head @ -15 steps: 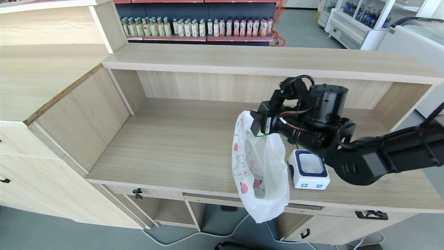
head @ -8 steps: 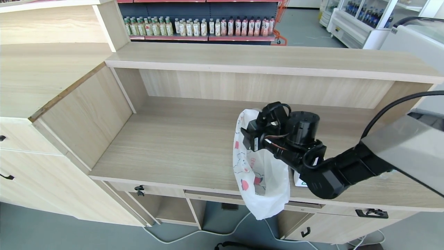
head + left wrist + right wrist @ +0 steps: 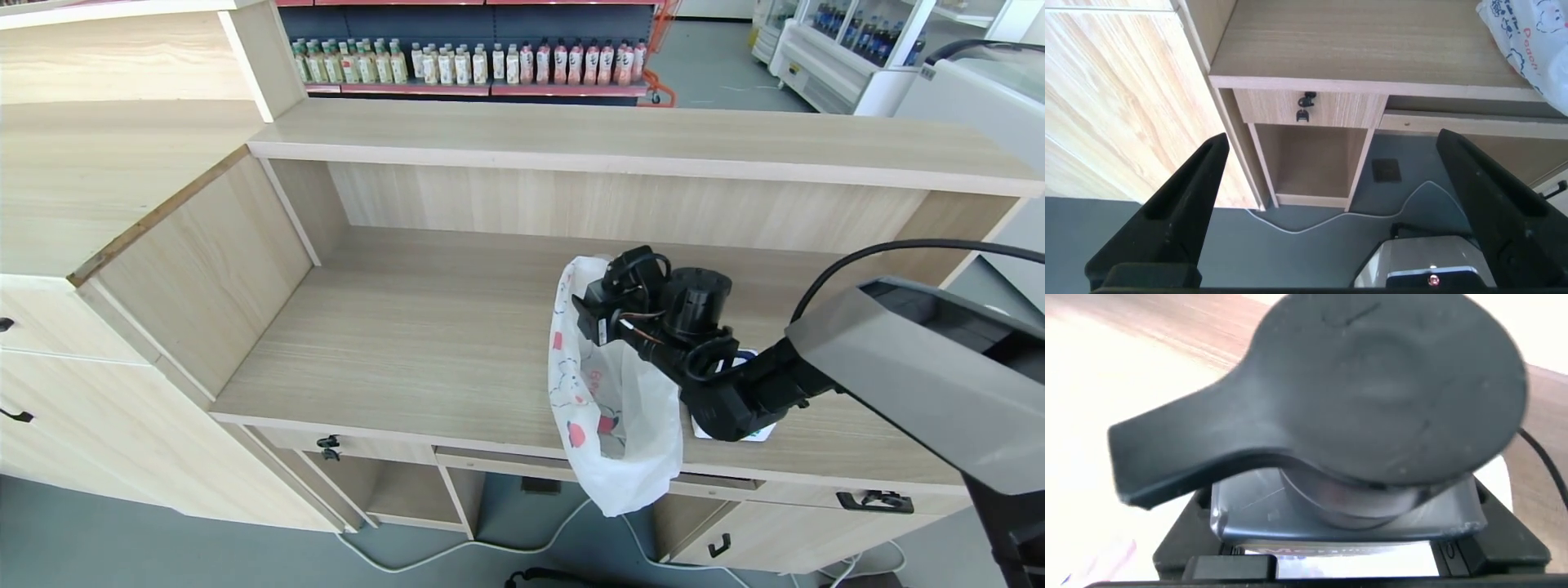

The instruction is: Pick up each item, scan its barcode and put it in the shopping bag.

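Right now, I am holding my right hand [image 3: 589,317] just over the open mouth of the shopping bag [image 3: 620,408]. The white printed bag is lying on the desk [image 3: 392,351], with its lower end drooping over the near front edge. Its long axis is running from the back of the desk toward me, and its mouth is gaping upward at the far end, directly beneath this hand. My right arm is reaching in low from the right, crossing above the scanner [image 3: 759,434] beside the bag, with the wrist angling toward the bag's far rim. This hand is partly closed, and it is most likely carrying something. My left hand [image 3: 1331,143] is hanging in front of the desk, higher than its top. It is spread wide and gripping nothing, and the bag is lying well off to one side of it. Judging by this, the right arm is far the nearer, so any drop into the bag is falling to it.
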### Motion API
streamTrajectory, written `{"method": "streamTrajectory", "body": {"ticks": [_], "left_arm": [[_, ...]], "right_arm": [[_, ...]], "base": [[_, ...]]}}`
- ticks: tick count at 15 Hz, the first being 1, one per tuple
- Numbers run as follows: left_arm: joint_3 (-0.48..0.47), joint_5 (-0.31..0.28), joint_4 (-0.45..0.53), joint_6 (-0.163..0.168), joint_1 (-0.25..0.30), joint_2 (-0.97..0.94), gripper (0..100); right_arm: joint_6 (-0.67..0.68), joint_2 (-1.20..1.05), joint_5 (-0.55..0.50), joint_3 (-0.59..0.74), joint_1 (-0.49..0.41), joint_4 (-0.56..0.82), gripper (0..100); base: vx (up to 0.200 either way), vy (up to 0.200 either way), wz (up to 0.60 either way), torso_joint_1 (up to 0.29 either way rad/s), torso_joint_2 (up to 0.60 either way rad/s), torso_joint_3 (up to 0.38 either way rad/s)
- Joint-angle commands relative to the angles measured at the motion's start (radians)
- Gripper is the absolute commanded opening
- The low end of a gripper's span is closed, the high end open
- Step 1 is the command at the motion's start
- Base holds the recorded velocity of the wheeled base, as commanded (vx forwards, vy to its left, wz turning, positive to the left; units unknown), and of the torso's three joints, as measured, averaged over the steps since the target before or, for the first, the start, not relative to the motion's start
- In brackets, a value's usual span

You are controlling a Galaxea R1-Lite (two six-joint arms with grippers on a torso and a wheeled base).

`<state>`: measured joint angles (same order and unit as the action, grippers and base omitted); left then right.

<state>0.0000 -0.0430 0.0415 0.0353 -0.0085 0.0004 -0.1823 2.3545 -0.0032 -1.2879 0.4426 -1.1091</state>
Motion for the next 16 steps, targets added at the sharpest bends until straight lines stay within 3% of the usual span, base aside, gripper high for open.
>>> {"method": "streamTrajectory", "body": {"ticks": [1,13,14,16], "left_arm": [[0.0,0.0,0.0,0.001,0.001,0.0,100],[0.0,0.0,0.0,0.003,0.001,0.0,100],[0.0,0.0,0.0,0.003,0.001,0.0,100],[0.0,0.0,0.0,0.005,0.001,0.0,100]], "right_arm": [[-0.02,0.068,0.002,-0.048,-0.016,-0.001,0],[-0.019,0.115,0.038,-0.071,-0.015,0.005,0],[-0.019,0.115,0.043,-0.064,-0.013,0.005,100],[-0.016,0.114,0.045,-0.062,-0.015,0.006,100]], "base": [[0.0,0.0,0.0,0.0,0.0,0.0],[0.0,0.0,0.0,0.0,0.0,0.0],[0.0,0.0,0.0,0.0,0.0,0.0],[0.0,0.0,0.0,0.0,0.0,0.0]]}}
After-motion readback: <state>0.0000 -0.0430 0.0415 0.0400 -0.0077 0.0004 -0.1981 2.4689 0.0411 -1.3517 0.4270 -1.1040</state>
